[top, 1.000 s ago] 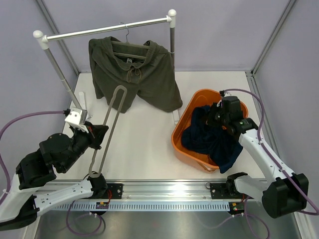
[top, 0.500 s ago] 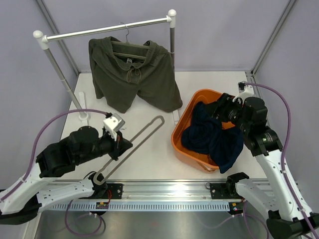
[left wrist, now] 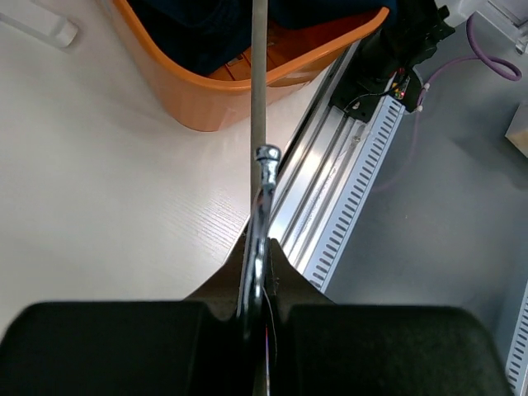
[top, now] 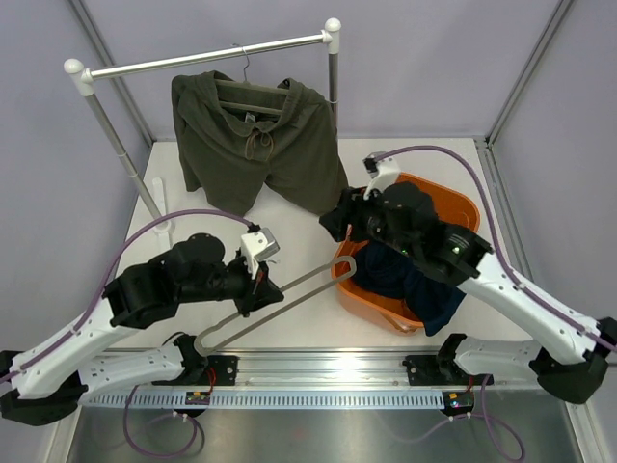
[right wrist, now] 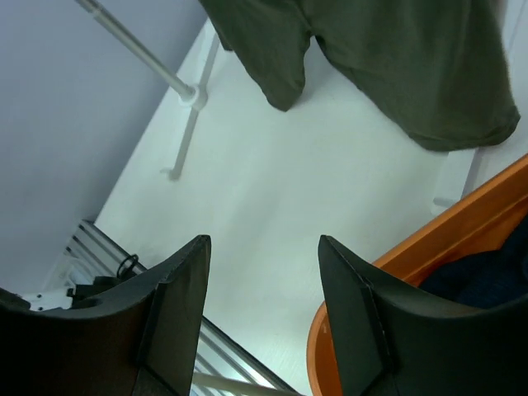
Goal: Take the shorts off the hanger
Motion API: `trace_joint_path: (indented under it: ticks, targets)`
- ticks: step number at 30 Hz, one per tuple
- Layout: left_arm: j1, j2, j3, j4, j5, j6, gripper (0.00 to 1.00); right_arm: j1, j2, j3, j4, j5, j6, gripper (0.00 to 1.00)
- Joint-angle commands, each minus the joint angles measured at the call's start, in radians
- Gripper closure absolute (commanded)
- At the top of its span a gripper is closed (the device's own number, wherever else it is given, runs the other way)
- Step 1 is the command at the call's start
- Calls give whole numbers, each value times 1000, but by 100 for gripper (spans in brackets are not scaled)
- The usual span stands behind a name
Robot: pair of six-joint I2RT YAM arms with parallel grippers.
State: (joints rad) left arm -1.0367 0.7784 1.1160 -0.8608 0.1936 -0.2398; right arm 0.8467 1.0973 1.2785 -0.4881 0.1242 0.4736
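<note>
Right gripper (right wrist: 264, 247) is swung off orange plastic basket (left wrist: 206, 103) toward olive-green fabric shorts (top: 241, 154), jaws wide. Left gripper (left wrist: 261, 252) is clamped on grey metal loop (left wrist: 258, 82). Approach step; waistband grasp needed next.

Matt olive cloth shorts (top: 255, 164), glossy orange plastic basket (top: 371, 299), shiny metal rail (top: 207, 56)

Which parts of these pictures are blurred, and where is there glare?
Top external: sharp, with glare on the aluminium rail. Left wrist: the metal rod is in focus, the left gripper clamping it dark and blurred. Right wrist: the open right gripper is blurred, the shorts behind only slightly soft.
</note>
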Motion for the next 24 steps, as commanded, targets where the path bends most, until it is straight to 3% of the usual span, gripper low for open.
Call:
trace_joint_path:
  ticks: [1,9,24]
  targets:
    - [-3,13,24,74,52,20,100,107,76,54,36,179,-10,37]
    - [-3,2,102,62,-26,13,100,273,196,35,28,366,34,38]
    - [-3,-108,189,78,-117,-12,100,322,225,-19,19,442,79,39]
